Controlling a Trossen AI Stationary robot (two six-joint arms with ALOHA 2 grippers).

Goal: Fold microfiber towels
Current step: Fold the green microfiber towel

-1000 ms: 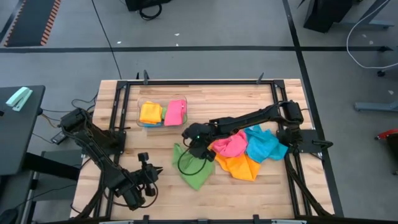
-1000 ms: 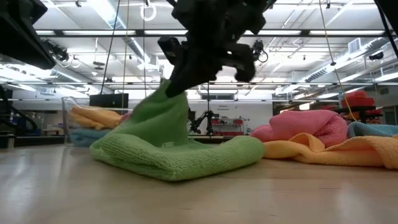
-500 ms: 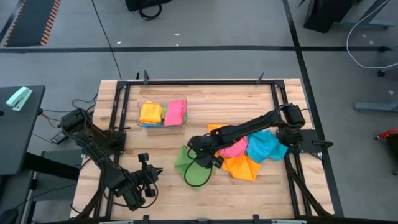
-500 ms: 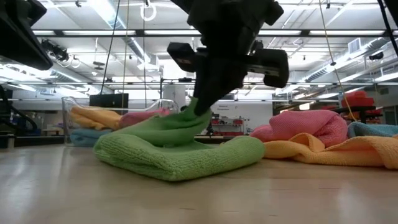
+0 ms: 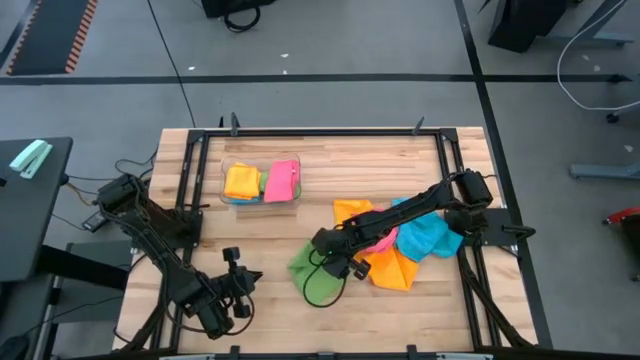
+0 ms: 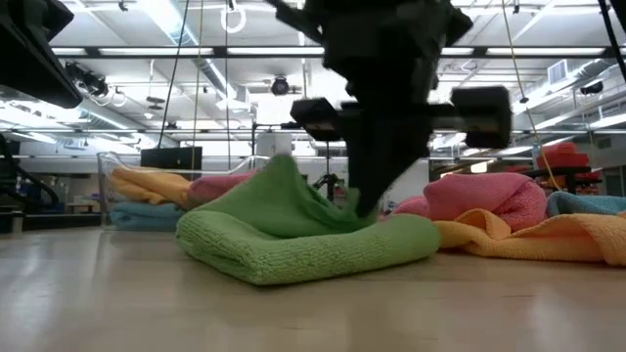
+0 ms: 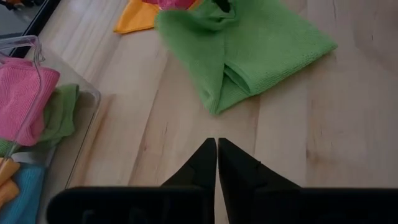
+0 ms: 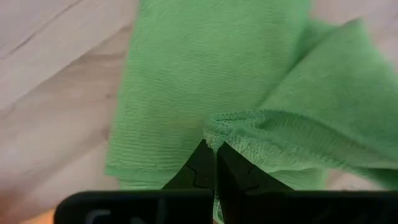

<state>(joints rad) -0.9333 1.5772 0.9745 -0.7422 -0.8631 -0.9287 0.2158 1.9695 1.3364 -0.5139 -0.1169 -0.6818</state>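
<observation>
A green microfiber towel (image 5: 318, 282) lies bunched on the wooden table near the front middle, resting on its lower layers (image 6: 293, 249). My right gripper (image 5: 334, 262) stands over it, pointing steeply down and shut on its raised part. A loose heap of pink (image 5: 378, 238), blue (image 5: 428, 232) and orange (image 5: 388, 268) towels lies just to its right. My left gripper (image 5: 250, 280) hangs shut and empty above bare wood (image 7: 216, 149), left of the green towel (image 7: 249, 43). My right gripper pinches a hemmed edge (image 8: 235, 122) of the green towel between its two fingers (image 8: 200, 163), coming from above and pointing steeply down. The held edge is doubled back over the rest of the towel, which lies on the table (image 6: 303, 256). Whether the fingers have one layer or several, I cannot tell.
A clear plastic bin (image 5: 228, 168) at the back left holds folded yellow, pink and blue towels; its corner (image 7: 62, 118) shows near my left gripper. Black frame rails run along the table's left, right and far edges. Bare wood lies in front of the green towel.
My right gripper has gone down and toward the table's near right, tipping steeper, still shut on the green towel. The towel's raised edge has been drawn over and down onto its own lower layers, and the whole towel has slid a little to the right.
</observation>
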